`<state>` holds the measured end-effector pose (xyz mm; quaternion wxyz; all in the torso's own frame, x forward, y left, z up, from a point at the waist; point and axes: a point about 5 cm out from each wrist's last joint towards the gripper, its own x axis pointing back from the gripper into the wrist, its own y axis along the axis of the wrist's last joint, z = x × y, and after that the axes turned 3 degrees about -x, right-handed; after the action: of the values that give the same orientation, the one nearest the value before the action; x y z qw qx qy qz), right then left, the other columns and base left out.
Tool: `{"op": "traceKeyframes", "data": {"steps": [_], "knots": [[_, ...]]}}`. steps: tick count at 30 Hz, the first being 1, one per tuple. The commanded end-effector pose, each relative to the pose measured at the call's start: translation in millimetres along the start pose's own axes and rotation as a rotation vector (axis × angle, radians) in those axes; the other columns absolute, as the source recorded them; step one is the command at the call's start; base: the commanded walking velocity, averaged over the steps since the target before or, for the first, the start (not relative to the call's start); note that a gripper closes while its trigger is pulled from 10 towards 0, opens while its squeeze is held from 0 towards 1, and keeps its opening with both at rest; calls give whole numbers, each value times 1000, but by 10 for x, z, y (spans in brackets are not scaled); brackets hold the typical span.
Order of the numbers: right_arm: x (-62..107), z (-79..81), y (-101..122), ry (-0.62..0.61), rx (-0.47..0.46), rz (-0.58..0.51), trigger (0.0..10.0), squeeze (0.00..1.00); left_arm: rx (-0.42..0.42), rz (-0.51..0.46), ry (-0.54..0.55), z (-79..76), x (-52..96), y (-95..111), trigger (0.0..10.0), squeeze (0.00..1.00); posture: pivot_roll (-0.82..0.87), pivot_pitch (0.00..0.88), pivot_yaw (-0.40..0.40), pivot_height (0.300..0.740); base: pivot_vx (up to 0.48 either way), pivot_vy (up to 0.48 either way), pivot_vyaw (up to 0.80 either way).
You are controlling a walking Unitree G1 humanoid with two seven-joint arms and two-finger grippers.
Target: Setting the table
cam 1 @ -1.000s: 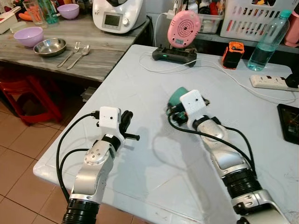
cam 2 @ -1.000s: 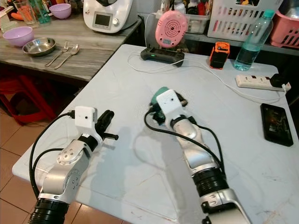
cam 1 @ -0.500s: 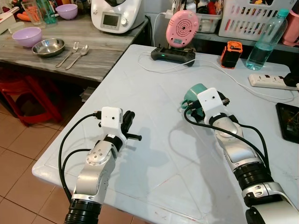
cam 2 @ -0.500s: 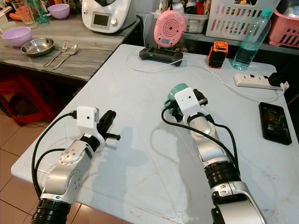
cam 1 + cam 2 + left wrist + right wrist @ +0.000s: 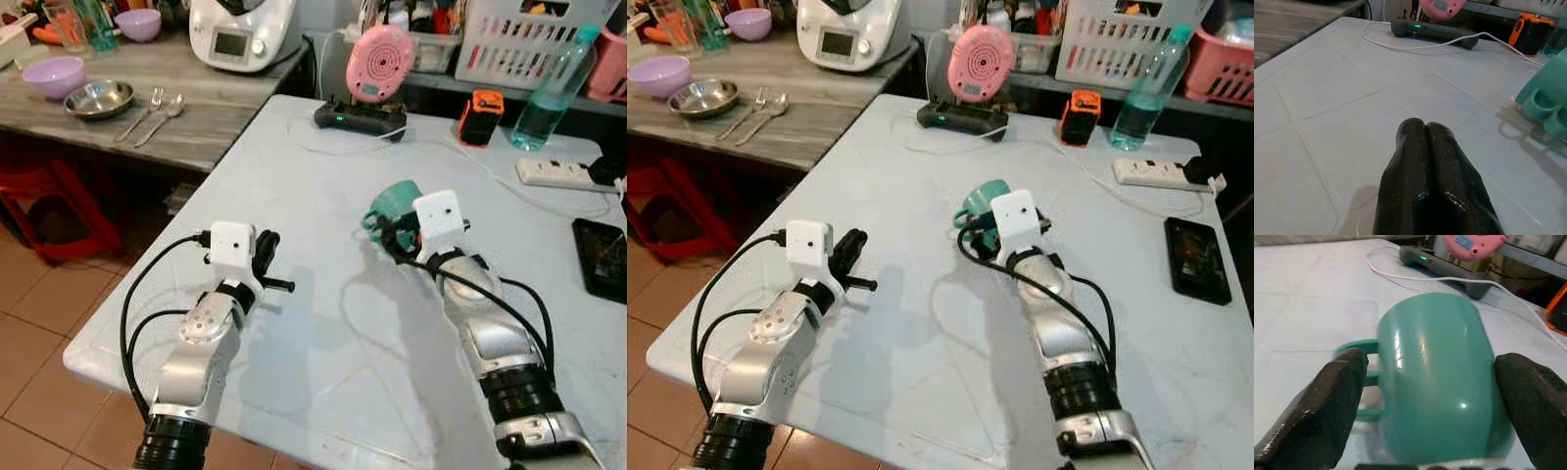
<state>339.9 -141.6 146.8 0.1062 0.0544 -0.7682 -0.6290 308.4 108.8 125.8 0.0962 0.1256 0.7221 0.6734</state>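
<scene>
A teal mug with its handle toward my left is at the middle of the white table. My right gripper is shut on the teal mug, one black finger by the handle and the other on the opposite wall. Whether the mug's base touches the table I cannot tell. My left gripper is shut with nothing in it and hovers low over the table's left front part. Its fingers are pressed together, and the mug shows beyond them.
A side counter on the left holds a purple bowl, a steel bowl, and a fork and spoon. At the table's back are a black controller, a white cable, an orange box, a bottle, a power strip and a phone.
My right gripper carried the mug to the right, then came back a little to the left and nearer. The left arm kept its place; the camera shifted slightly.
</scene>
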Motion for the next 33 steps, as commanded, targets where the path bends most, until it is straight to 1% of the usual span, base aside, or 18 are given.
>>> {"op": "traceKeyframes", "data": {"steps": [1, 4, 5, 6, 11, 13, 19, 24, 27, 28, 29, 31, 32, 33], "knots": [[61, 95, -173, 51, -41, 91, 10000, 0, -12, 5, 3, 18, -24, 15, 10000, 0, -74, 99, 2, 740, 0, 0, 0], [182, 165, -207, 88, -56, 111, 10000, 0, -12, 4, 3, 21, -32, 21, 10000, 0, -75, 97, 4, 740, 0, 0, 0], [182, 165, -207, 88, -56, 111, 10000, 0, -12, 4, 3, 21, -32, 21, 10000, 0, -75, 97, 4, 740, 0, 0, 0], [244, 190, -222, 100, -74, 123, 10000, 0, -13, 3, 3, 22, -35, 23, 10000, 0, -77, 96, 6, 740, 0, 0, 0], [366, 218, -265, 107, -103, 157, 10000, 0, -13, 1, 2, 26, -50, 29, 10000, 0, -81, 94, 8, 740, 0, 0, 0], [470, 237, -335, 105, -121, 187, 10000, 0, -13, 0, 1, 26, -59, 34, 10000, 0, -83, 94, 10, 740, 0, 0, 0], [583, 274, -452, 107, -137, 230, 10000, 0, -13, 1, 0, 25, -66, 31, 10000, 0, -84, 93, 12, 740, 0, 0, 0], [641, 297, -485, 117, -142, 250, 10000, 0, -12, 2, -3, 13, -70, 29, 10000, 0, -84, 93, 12, 740, 0, 0, 0], [642, 294, -444, 125, -132, 225, 10000, 0, -11, -1, -2, 9, -78, 36, 10000, 0, -84, 93, 12, 740, 0, 0, 0], [632, 283, -390, 130, -98, 186, 10000, 0, -12, -5, -3, 5, -84, 45, 10000, 0, -84, 93, 12, 740, 0, 0, 0], [632, 283, -390, 130, -98, 186, 10000, 0, -12, -5, -3, 5, -84, 45, 10000, 0, -84, 93, 12, 740, 0, 0, 0], [618, 253, -325, 119, -59, 138, 10000, 0, -20, -16, -6, -1, -89, 62, 10000, 0, -84, 93, 12, 740, 0, 0, 0], [600, 207, -278, 96, -21, 103, 10000, 0, -43, -30, -16, -9, -89, 79, 10000, 0, -84, 93, 12, 740, 0, 0, 0], [600, 207, -278, 96, -21, 103, 10000, 0, -43, -30, -16, -9, -89, 79, 10000, 0, -84, 93, 12, 740, 0, 0, 0]]}}
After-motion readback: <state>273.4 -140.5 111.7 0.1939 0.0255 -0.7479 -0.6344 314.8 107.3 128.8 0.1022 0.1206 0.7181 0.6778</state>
